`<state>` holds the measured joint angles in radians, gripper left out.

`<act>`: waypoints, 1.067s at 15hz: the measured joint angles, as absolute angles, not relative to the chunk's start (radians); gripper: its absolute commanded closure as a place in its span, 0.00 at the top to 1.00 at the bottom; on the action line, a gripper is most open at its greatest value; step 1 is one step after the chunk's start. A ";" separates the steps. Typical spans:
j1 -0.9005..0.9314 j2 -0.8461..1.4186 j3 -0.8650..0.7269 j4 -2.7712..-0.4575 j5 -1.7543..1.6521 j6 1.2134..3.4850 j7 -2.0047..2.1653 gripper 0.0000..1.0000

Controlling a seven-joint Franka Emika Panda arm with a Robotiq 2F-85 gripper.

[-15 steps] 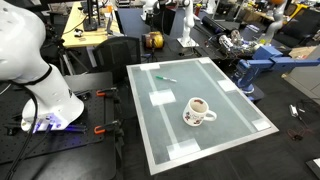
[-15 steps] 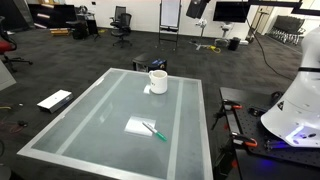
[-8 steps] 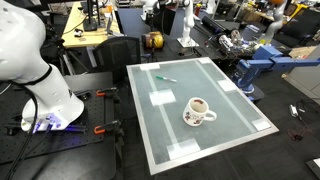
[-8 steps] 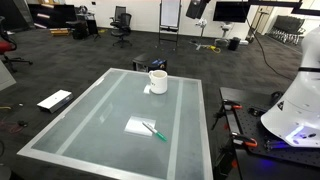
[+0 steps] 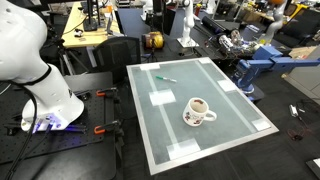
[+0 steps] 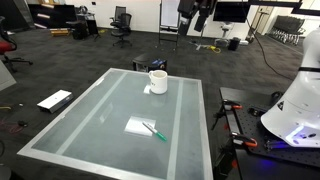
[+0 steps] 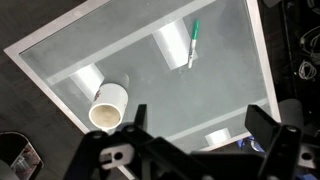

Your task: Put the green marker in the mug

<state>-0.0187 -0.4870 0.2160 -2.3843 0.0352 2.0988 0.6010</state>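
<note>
Lower now in an exterior view, the gripper (image 6: 197,18) hangs high above the far end of the table (image 6: 95,115), where earlier only its tip showed at the top edge. From the wrist view, the gripper (image 7: 195,150) has its 2 fingers (image 7: 120,140) spread wide with nothing between them, well above the tabletop.

Beneath it, the green marker (image 7: 193,44) lies flat on the table, its long axis running almost straight up and down the wrist view, green end up and paler end down. It rests at the edge of a white patch (image 7: 172,40). Both exterior views show the green marker (image 5: 165,78) (image 6: 154,131) lying alone.

Well apart from it, the mug (image 7: 108,108) stands upright, mouth up, its brown inside bare. Both exterior views show the mug (image 5: 198,110) (image 6: 157,81).
</note>
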 measured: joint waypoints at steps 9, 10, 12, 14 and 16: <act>-0.015 -0.272 0.209 -2.405 0.095 2.267 0.657 1.00; -0.015 -0.242 0.203 -2.405 0.106 2.293 0.656 1.00; -0.012 -0.181 0.189 -2.402 0.121 2.340 0.655 1.00; -0.009 -0.119 0.176 -2.394 0.127 2.380 0.654 1.00; -0.001 -0.053 0.165 -2.377 0.127 2.400 0.654 1.00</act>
<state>-0.0012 -0.0531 0.1647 -2.3766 0.1269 2.4000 0.6538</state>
